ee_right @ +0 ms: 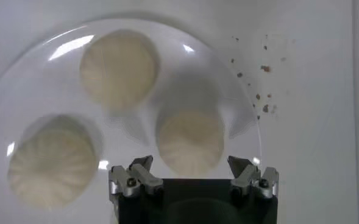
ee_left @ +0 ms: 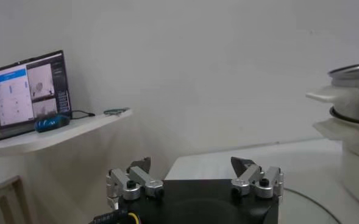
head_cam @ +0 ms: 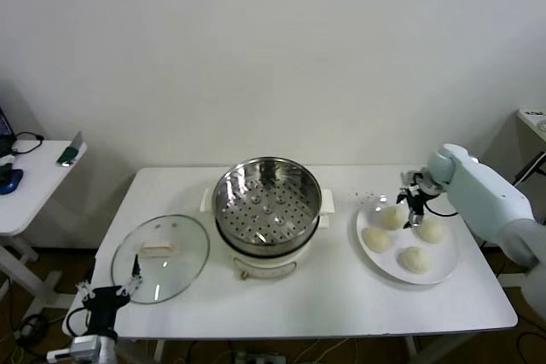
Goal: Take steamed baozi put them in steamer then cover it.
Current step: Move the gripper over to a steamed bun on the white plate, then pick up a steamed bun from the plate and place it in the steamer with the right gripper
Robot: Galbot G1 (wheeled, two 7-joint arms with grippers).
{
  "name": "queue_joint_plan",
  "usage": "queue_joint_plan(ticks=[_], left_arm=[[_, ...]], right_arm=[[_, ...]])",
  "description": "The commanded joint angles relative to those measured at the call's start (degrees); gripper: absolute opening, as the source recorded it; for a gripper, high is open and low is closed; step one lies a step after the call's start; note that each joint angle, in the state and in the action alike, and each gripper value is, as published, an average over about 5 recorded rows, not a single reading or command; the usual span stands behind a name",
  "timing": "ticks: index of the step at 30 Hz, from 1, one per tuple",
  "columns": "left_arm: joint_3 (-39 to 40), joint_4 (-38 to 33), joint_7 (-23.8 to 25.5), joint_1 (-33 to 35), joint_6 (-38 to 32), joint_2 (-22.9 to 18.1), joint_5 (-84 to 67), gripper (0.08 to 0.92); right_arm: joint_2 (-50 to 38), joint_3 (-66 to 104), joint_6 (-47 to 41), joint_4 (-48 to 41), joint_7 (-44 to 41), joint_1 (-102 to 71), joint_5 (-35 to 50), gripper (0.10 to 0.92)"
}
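Several cream-white steamed baozi (head_cam: 391, 217) lie on a white plate (head_cam: 447, 262) at the table's right. My right gripper (head_cam: 414, 209) hovers open over the back of the plate. In the right wrist view one baozi (ee_right: 190, 140) sits just ahead of that open gripper (ee_right: 191, 163), and two more (ee_right: 119, 68) lie farther off. The steel steamer (head_cam: 267, 202) stands uncovered and empty at the table's centre. Its glass cover (head_cam: 160, 257) lies flat on the table to its left. My left gripper (head_cam: 111, 291) is parked open at the front left corner, near the cover's edge.
A white side table (head_cam: 34, 185) with a laptop (ee_left: 30, 91) and small items stands to the left of the work table. Brown crumbs (ee_right: 258, 91) dot the table beside the plate. The steamer's side handle (ee_left: 331, 96) shows in the left wrist view.
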Motion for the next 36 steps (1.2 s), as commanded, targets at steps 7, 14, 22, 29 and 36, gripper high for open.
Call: queue_joint_plan(ticks=[7,14,22,29,36], left_arm=[[-0.44,0.68,-0.21,0.55,-0.89,0.32,-0.09,0.823],[-0.75,0.75,-0.38,0.90,-1.29,0.32,-0.21,0.823],[-0.93,1.09,-0.63,1.27,-1.78,0.29,-0.29,0.823],[-1.17,1.15,-0.74,1.84,-2.20,0.24,-0.60,0.823],[-1.49,0.74,-0.71,2.02,-2.09,0.49,-0.99,0.823]], right_arm=[[3.34,-0.91,1.27,-4.55,-0.30,0.95,-1.23,0.815],[3.12,-1.00,1.81,-4.61,-1.13,1.04,-1.98,0.746],[2.96,-0.94,2.52,-4.60,-1.45,1.34,-2.30,0.730],[1.36,-2.42,3.75,-1.38,-2.32,3.40,-0.78,0.729],[-1.54,-14.64,6.63,9.39,-3.96,13.88,6.78,0.729]])
